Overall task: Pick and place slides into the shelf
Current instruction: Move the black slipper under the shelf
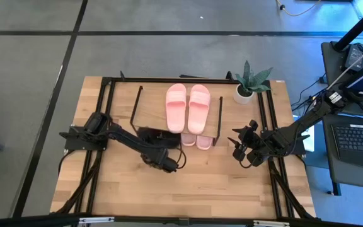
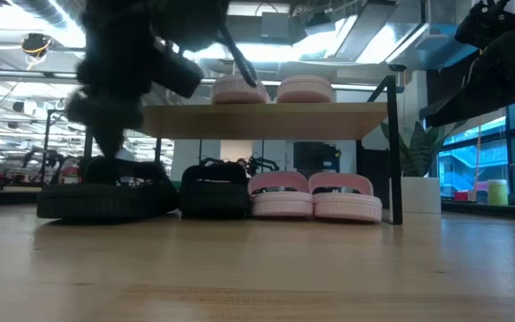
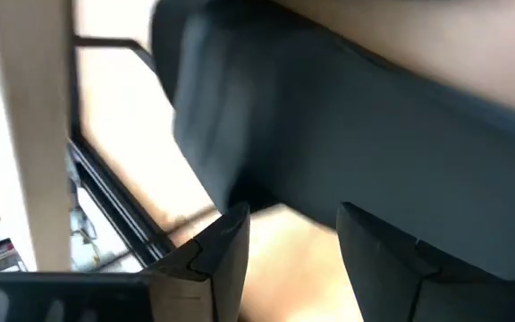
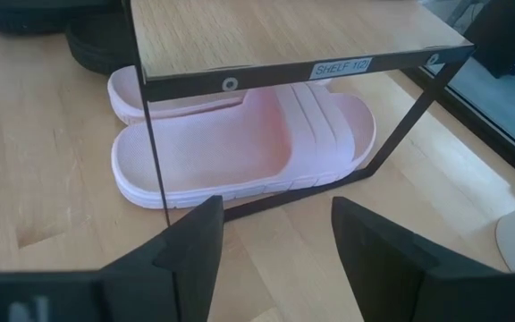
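The shelf stands mid-table on thin black legs. One pink pair lies on its top board. A second pink pair rests on the table under the board, its ends sticking out. One black slide lies beside that pair. A second black slide lies left of it, nearer the camera. My left gripper hangs over this black slide, fingers open. My right gripper, open, hovers to the shelf's right, facing the lower pink pair. My left gripper stands open close in front of the black slide, coming down at a slant. Whether its fingers touch the slide I cannot tell; the view is blurred and the slide lies flat on the table.
A potted plant stands at the shelf's far right corner. Black frame rails run along both table sides. Bare wooden tabletop stretches between the shelf and the near edge. Desks with a keyboard stand beyond the right edge.
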